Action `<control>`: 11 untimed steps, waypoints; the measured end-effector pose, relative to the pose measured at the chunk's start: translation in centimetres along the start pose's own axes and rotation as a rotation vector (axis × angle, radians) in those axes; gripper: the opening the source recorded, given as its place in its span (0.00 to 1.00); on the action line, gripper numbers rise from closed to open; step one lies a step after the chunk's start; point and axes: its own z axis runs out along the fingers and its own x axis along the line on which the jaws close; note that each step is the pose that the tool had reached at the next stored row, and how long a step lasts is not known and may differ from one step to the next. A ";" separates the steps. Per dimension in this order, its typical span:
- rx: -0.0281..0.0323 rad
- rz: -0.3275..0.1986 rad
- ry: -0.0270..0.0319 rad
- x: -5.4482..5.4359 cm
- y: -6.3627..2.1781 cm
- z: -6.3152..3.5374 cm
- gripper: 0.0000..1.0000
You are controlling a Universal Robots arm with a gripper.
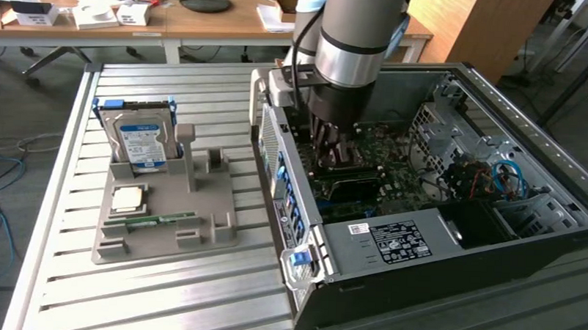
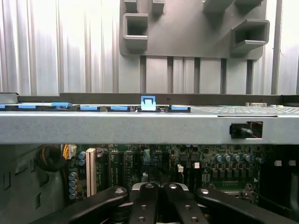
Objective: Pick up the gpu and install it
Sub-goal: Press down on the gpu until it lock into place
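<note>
Wrist view: hand (image 2: 159,198) fingers pressed together, low inside the open PC case (image 1: 527,217), just over the motherboard (image 2: 154,161). Exterior view: dark upright shape straight under the wrist (image 1: 336,148); can't tell what it is or if anything's gripped. Grey holder (image 1: 154,241) on the counter (image 1: 152,307) carries the hard drive (image 1: 138,141). Its blue-white label and the case sticker (image 1: 394,240) are unreadable.

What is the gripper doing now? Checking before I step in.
Gripper: shut, down inside the open computer case over the motherboard; whether it holds anything cannot be told.
</note>
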 end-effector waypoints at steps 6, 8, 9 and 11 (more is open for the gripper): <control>0.0027 0.000 -0.0001 0.0 0.62 -0.01 0.11; 0.0037 0.000 -0.0001 0.0 0.84 -0.01 0.11; 0.0044 0.000 -0.0001 0.0 0.95 -0.02 0.11; 0.0054 0.000 -0.0001 0.0 1.15 -0.02 0.11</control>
